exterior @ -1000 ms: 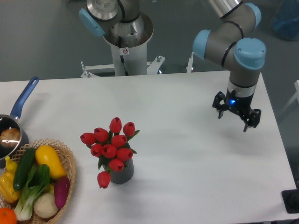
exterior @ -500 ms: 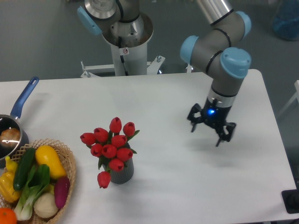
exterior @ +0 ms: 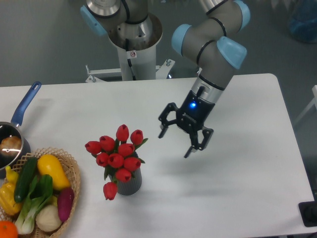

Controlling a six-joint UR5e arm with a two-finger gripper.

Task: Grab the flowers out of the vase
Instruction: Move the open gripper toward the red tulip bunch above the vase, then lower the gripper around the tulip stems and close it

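Gripper (exterior: 174, 141) spread wide, empty, above table (exterior: 237, 163), right of flowers (exterior: 117, 154) | red tulips upright in vase (exterior: 130, 182), front-left of table | wicker basket (exterior: 74, 191) of vegetables, saucepan (exterior: 15, 139) at left edge

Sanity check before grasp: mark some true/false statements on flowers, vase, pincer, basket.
1. The flowers sit in the vase. True.
2. The pincer is shut on a tulip. False: it is open, empty, right of the bunch.
3. The wicker basket lies right of the vase. False: it lies to the left.
4. One bud droops beside the vase. True.
5. The saucepan handle is red. False: blue.
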